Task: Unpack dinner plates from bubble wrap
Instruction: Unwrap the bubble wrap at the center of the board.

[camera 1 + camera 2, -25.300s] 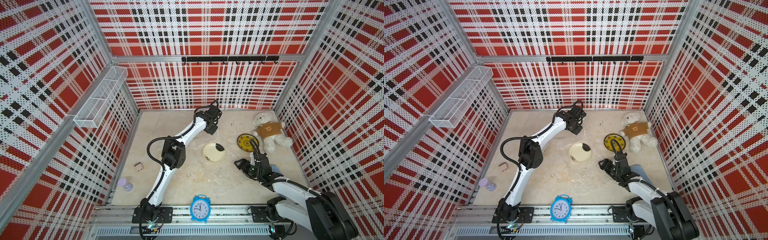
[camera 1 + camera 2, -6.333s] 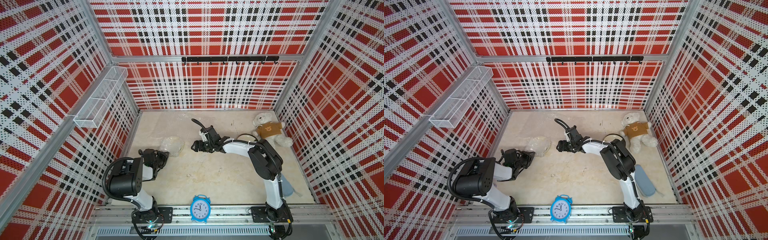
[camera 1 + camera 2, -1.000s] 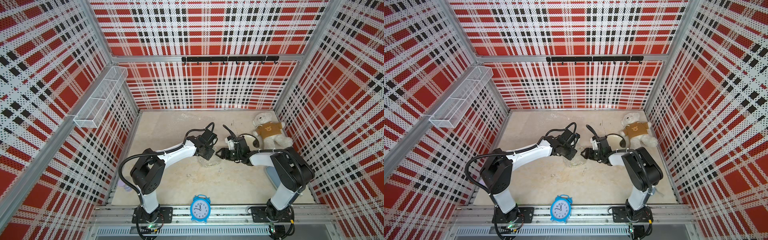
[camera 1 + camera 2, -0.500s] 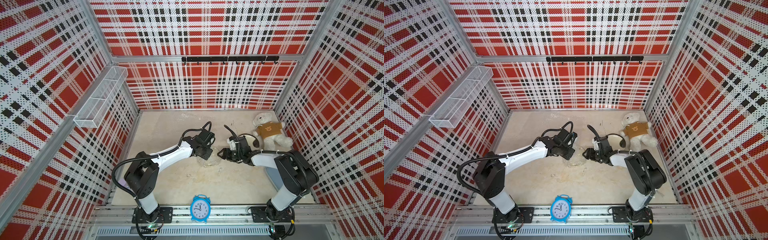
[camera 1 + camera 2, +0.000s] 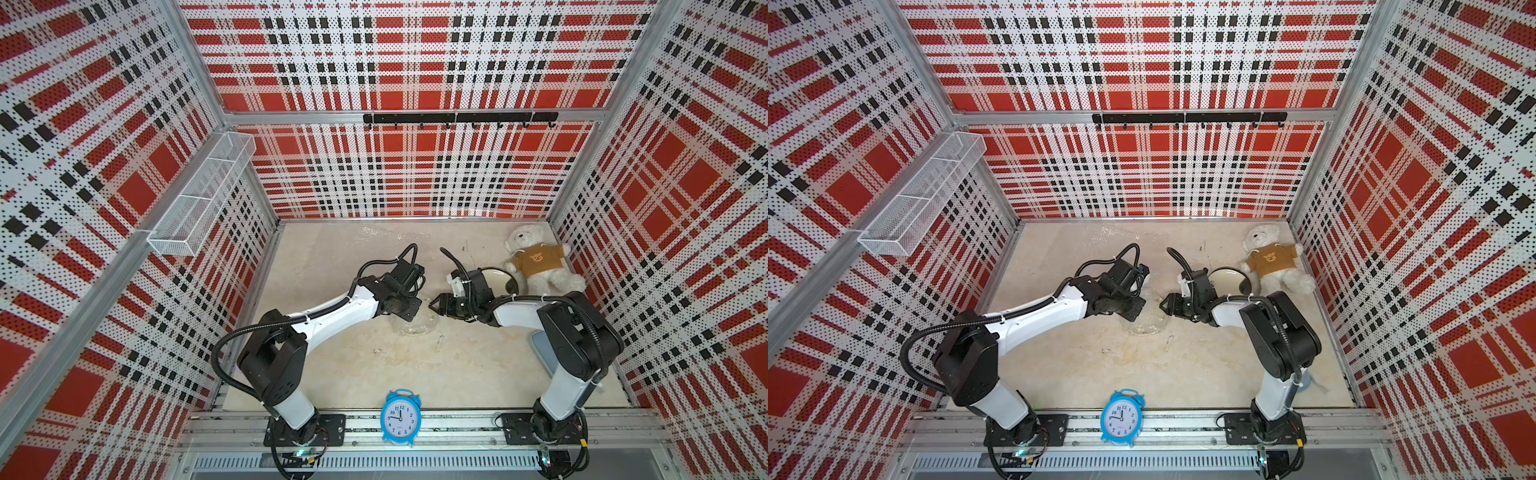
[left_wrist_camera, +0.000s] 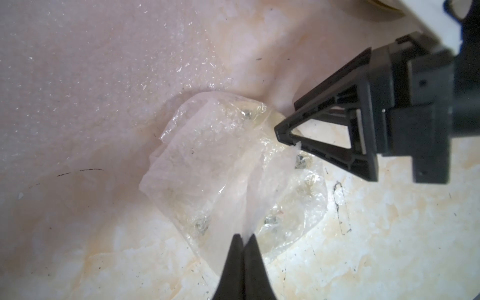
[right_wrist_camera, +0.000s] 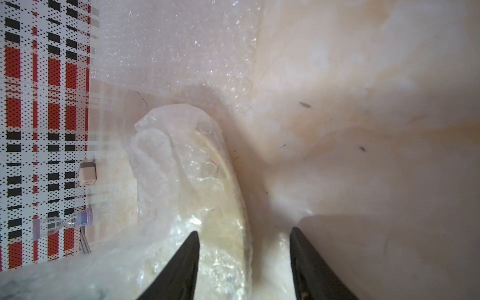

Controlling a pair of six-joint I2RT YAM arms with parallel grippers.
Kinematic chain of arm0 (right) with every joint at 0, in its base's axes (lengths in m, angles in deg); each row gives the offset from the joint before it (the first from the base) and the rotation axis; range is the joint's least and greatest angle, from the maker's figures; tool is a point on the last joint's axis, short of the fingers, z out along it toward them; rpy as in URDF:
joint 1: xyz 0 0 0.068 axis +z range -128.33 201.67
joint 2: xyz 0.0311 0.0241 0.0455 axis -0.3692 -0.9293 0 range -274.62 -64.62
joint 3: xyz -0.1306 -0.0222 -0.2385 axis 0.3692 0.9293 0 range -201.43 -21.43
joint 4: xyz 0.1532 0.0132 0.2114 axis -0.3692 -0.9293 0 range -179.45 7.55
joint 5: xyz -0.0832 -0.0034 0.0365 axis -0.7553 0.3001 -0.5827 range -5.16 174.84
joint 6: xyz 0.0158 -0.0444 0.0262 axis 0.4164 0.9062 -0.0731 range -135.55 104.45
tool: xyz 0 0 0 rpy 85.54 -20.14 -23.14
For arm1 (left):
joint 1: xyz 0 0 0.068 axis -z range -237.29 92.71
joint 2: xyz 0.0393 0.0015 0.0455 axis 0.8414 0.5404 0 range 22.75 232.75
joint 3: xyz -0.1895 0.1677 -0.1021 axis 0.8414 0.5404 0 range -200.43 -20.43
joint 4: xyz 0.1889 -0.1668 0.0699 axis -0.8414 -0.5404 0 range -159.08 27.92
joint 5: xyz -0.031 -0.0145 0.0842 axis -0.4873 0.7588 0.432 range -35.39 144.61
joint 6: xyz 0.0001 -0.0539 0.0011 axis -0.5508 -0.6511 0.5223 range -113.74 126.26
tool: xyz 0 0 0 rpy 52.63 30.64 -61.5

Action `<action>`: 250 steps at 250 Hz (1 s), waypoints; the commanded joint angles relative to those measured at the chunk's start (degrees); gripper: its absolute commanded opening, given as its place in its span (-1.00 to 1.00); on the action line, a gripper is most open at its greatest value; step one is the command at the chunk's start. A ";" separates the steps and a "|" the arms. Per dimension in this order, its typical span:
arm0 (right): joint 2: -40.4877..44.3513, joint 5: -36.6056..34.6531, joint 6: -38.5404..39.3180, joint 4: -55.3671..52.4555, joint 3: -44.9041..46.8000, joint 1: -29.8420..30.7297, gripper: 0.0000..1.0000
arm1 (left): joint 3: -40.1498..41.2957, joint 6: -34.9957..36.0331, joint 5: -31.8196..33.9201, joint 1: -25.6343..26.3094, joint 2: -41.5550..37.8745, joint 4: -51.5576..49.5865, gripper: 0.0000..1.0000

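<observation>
A cream dinner plate (image 5: 415,327) (image 5: 1148,325) lies mid-table, still inside crinkled bubble wrap (image 6: 207,166) (image 7: 181,166). My left gripper (image 6: 244,237) (image 5: 409,316) is shut on a raised flap of that wrap. My right gripper (image 7: 244,231) (image 5: 434,303) (image 6: 285,130) stands open at the plate's right side, its jaws straddling the wrapped rim without closing on it. Behind the right wrist, bare plates (image 5: 494,275) (image 5: 1225,275) sit stacked, cream above a dark-rimmed one. A flat sheet of bubble wrap (image 5: 374,237) (image 7: 168,44) lies at the back.
A white teddy bear (image 5: 536,266) sits at the back right. A blue alarm clock (image 5: 400,417) stands on the front rail. A wire basket (image 5: 199,199) hangs on the left wall. A small hourglass (image 7: 65,223) and a white cube (image 7: 88,174) lie near the left wall.
My left arm's elbow has swung a little to the left while its gripper stays shut on the wrap. The right gripper's jaws have narrowed slightly beside the wrapped plate.
</observation>
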 commanded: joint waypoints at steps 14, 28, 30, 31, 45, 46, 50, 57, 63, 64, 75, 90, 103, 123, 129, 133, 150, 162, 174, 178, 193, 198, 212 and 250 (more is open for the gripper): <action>-1.15 -1.93 -2.10 2.82 0.56 1.90 0.22 | 0.63 -1.33 -0.29 -0.38 -2.15 2.03 -1.00; -1.82 -2.04 -2.50 3.10 0.47 2.44 0.22 | 0.94 -1.72 -0.20 -0.41 -2.52 2.61 -1.00; -1.94 -2.05 -2.58 3.20 0.45 2.52 0.22 | 0.93 -1.76 -0.16 -0.45 -2.58 2.65 -1.00; -2.00 -2.00 -2.61 3.27 0.49 2.55 0.21 | 0.97 -1.77 -0.13 -0.46 -2.61 2.70 -1.00; -2.60 -2.01 -3.29 4.39 0.76 2.84 0.22 | 1.27 -2.16 0.20 -0.46 -2.99 2.92 -1.00; -2.64 -2.03 -3.32 4.48 0.78 2.84 0.22 | 1.27 -2.18 0.27 -0.42 -2.99 2.93 -1.00; -2.69 -2.07 -3.49 4.93 0.98 2.92 0.22 | 1.38 -2.33 0.43 -0.46 -3.21 2.92 -1.00; -2.91 -2.06 -3.89 5.65 1.23 2.88 0.22 | 1.58 -2.71 0.75 -0.40 -3.53 3.08 -1.00; -3.00 -2.15 -4.28 6.30 1.49 3.01 0.22 | 1.76 -2.93 1.20 -0.43 -3.83 3.16 -1.00; -3.02 -2.14 -4.30 6.40 1.50 3.01 0.22 | 1.87 -2.97 1.25 -0.45 -3.89 3.22 -1.00; -3.28 -2.22 -4.79 7.12 1.89 3.06 0.22 | 2.47 -3.60 2.00 -0.50 -4.58 3.65 -1.00; -3.52 -2.14 -5.05 7.98 2.28 3.41 0.21 | 3.31 -4.48 3.16 -0.59 -5.48 4.28 -1.00; -3.76 -2.41 -5.02 8.10 2.37 3.62 0.20 | 3.93 -5.61 4.10 -0.86 -6.09 4.63 -1.00; -4.16 -2.54 -4.93 8.74 2.86 3.72 0.14 | 4.66 -6.96 4.73 -1.21 -6.85 5.00 -1.00; -4.21 -2.70 -5.01 9.01 3.00 3.72 0.12 | 5.07 -7.00 5.25 -1.26 -7.15 5.12 -1.00; -4.26 -2.79 -5.04 9.08 3.15 3.72 0.10 | 5.26 -7.00 5.56 -1.32 -7.29 5.23 -1.00; -4.51 -2.95 -5.38 10.01 3.64 3.70 0.03 | 6.13 -8.98 6.28 -1.42 -8.06 5.70 -1.00; -4.74 -3.12 -5.72 10.82 4.04 3.71 0.00 | 6.82 -10.01 7.28 -1.52 -8.81 5.91 -1.00; -5.01 -3.34 -6.28 11.68 4.38 3.71 -0.04 | 7.62 -10.65 7.45 -1.68 -9.72 6.51 -1.00; -5.13 -3.38 -6.40 11.92 4.48 3.72 -0.05 | 7.83 -10.95 7.51 -1.85 -10.02 6.68 -1.00; -5.62 -3.45 -6.83 12.53 4.71 3.72 -0.08 | 8.51 -11.75 8.21 -2.03 -10.95 6.54 -1.00; -5.62 -3.53 -6.94 12.64 4.83 3.72 -0.10 | 8.77 -11.87 8.42 -2.12 -11.28 6.58 -1.00; -5.83 -3.59 -7.52 13.42 5.30 3.71 -0.12 | 9.59 -12.20 8.61 -2.41 -12.16 6.87 -1.00; -4.95 -3.94 -8.11 15.12 6.51 3.76 -0.12 | 10.85 -12.47 7.53 -3.03 -13.34 7.84 -1.00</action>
